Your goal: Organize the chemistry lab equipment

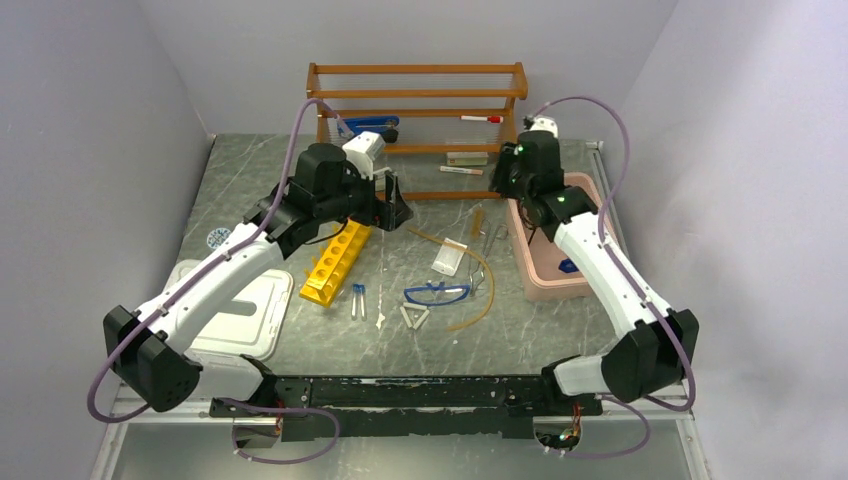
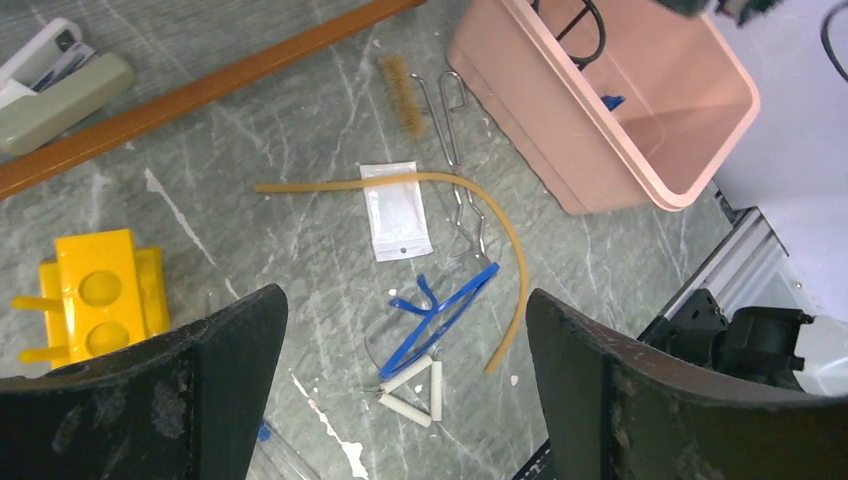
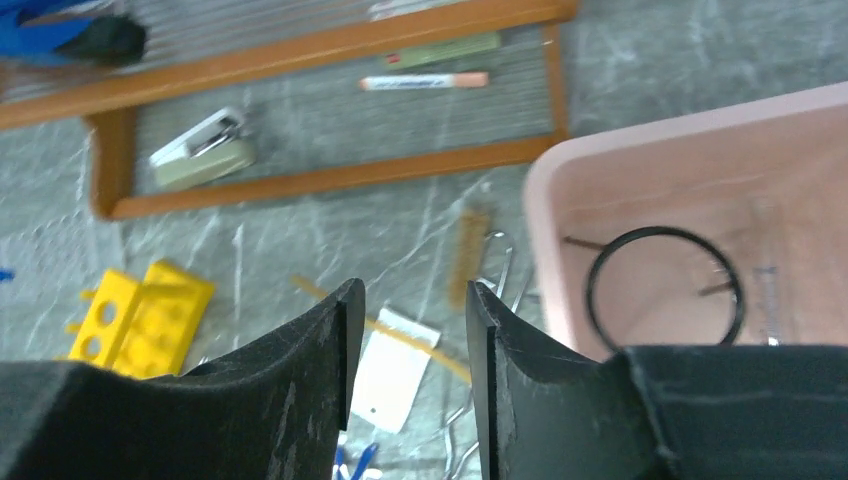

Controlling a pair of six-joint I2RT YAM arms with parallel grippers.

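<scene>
Just one yellow rack (image 1: 335,262); two tubes (image 1: 358,301).

Soft even light — slight wrist-view blur

white links (image 1: 235,270), black joints (image 1: 155,360); purple cables (image 1: 296,140); green lights (image 1: 562,197) on right arm (image 1: 612,272)
</scene>
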